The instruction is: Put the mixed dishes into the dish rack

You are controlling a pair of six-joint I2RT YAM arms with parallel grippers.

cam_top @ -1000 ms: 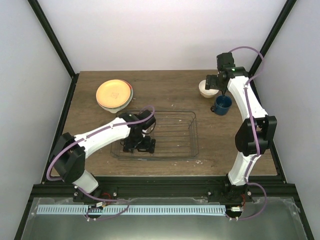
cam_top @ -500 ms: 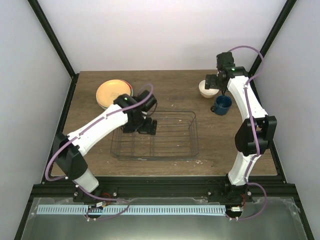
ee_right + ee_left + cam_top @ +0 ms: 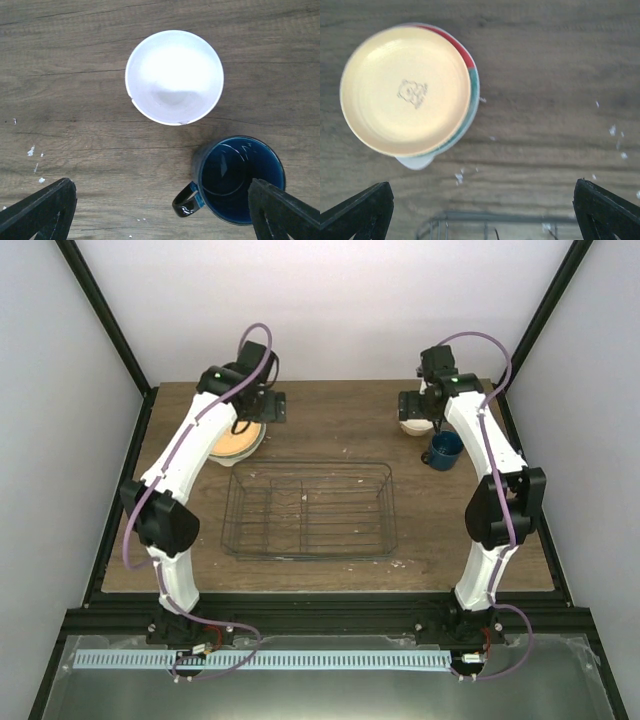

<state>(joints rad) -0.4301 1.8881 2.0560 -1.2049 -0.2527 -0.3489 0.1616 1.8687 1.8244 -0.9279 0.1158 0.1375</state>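
Three plates are stacked at the back left: the orange-yellow plate (image 3: 405, 90) on top, the red and teal plate's rim (image 3: 466, 56) under it, the white plate's edge (image 3: 415, 162) at the bottom. The stack (image 3: 236, 444) is partly hidden by my left arm. My left gripper (image 3: 263, 407) (image 3: 481, 186) hangs open and empty above the table beside the stack. The wire dish rack (image 3: 310, 469) (image 3: 490, 217) holds nothing. The cream bowl (image 3: 174, 75) (image 3: 409, 427) and dark blue mug (image 3: 240, 177) (image 3: 445, 448) stand at the back right. My right gripper (image 3: 420, 408) (image 3: 161, 184) is open above them.
White crumbs (image 3: 459, 177) lie on the wooden table (image 3: 330, 415) between the plates and the rack. Black frame posts (image 3: 100, 315) and white walls close in the table on three sides.
My left arm has swung from inside the rack up and back to the plate stack. My right gripper has shifted slightly left over the bowl. No dish has moved.
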